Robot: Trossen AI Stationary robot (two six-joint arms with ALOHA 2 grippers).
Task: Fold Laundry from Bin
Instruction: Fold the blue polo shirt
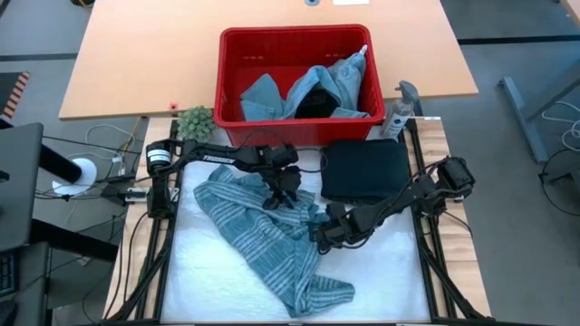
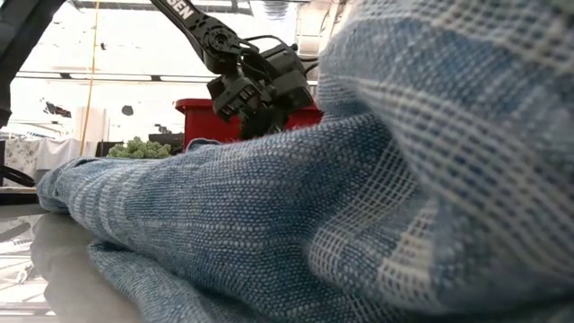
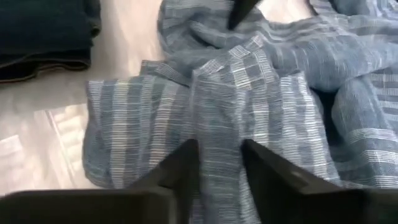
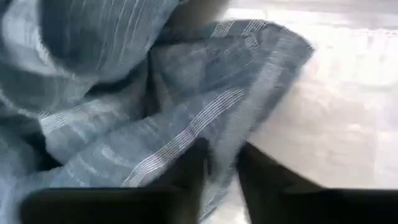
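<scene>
Left fingers (image 3: 219,168) pinch a ridge of the blue-grey striped woven cloth (image 1: 263,240) | right fingers (image 4: 221,171) pinch its edge | cloth crumpled on the white surface (image 1: 381,281) | you lift both corners evenly, spread flat before folding.

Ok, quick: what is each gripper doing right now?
Left gripper: closed on a fold of the striped cloth.
Right gripper: closed on the same striped cloth, at its edge.
</scene>
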